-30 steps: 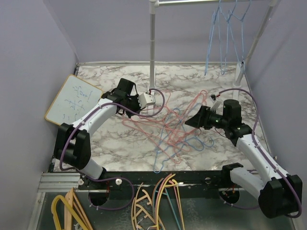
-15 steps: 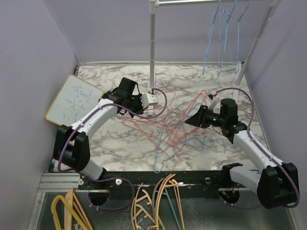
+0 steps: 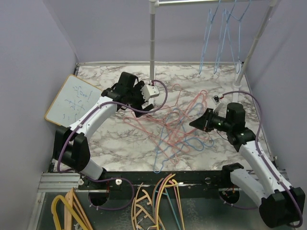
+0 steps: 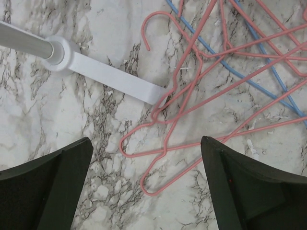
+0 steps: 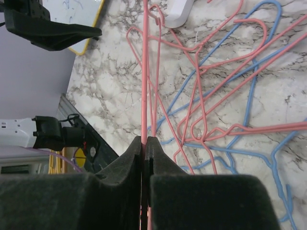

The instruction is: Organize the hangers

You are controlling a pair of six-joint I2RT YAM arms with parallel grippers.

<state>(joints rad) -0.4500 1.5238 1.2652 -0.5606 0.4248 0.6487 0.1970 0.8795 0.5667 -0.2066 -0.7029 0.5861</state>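
Note:
A tangle of pink and light blue wire hangers (image 3: 172, 125) lies mid-table. More blue hangers (image 3: 221, 33) hang from the rail at the top right. My right gripper (image 3: 193, 124) sits at the pile's right edge, shut on a pink hanger's wire (image 5: 144, 72), which runs straight out from between the pressed pads (image 5: 145, 143). My left gripper (image 3: 146, 97) hovers by the rack pole's foot, open and holding nothing. In its wrist view, the pink hanger hooks (image 4: 158, 143) lie on the marble between the wide-apart fingers (image 4: 57, 177).
The rack's white pole (image 3: 152, 43) and its foot (image 4: 115, 79) stand at the back centre, with a slanted leg (image 3: 254, 43) at right. A whiteboard (image 3: 72, 100) leans at the left wall. Thick yellow and orange hangers (image 3: 153, 201) lie below the near table edge.
My left gripper has opened wide and shifted slightly toward the pole. My right gripper has closed on the pink wire and hardly moved.

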